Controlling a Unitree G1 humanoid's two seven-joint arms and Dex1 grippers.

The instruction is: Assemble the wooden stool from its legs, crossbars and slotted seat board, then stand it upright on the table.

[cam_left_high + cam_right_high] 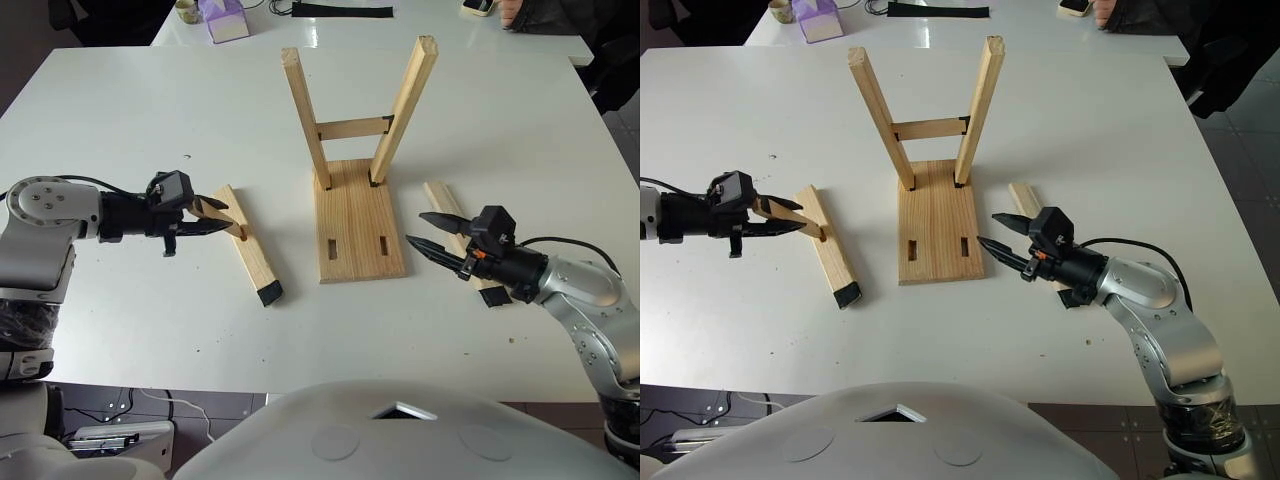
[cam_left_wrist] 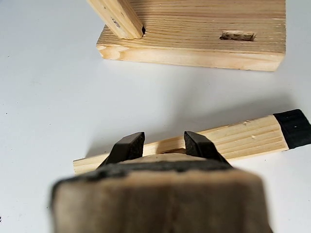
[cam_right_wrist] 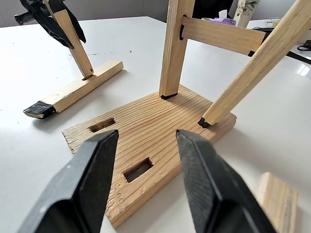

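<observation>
Wooden seat board lies flat mid-table, two upright legs in its far slots, joined by a crossbar. Left gripper clamps a short crossbar planted in a loose leg. Right gripper hangs spread beside the board's right edge, near a second loose leg.

The pale rectangular slotted seat board is rough-grained bare wood; the white table looks smooth, faintly glossy.

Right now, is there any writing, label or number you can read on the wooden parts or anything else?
None can be read.
The seat board, legs and crossbar carry no writing.
Any print on the purple box behind the table is too small to read.
</observation>
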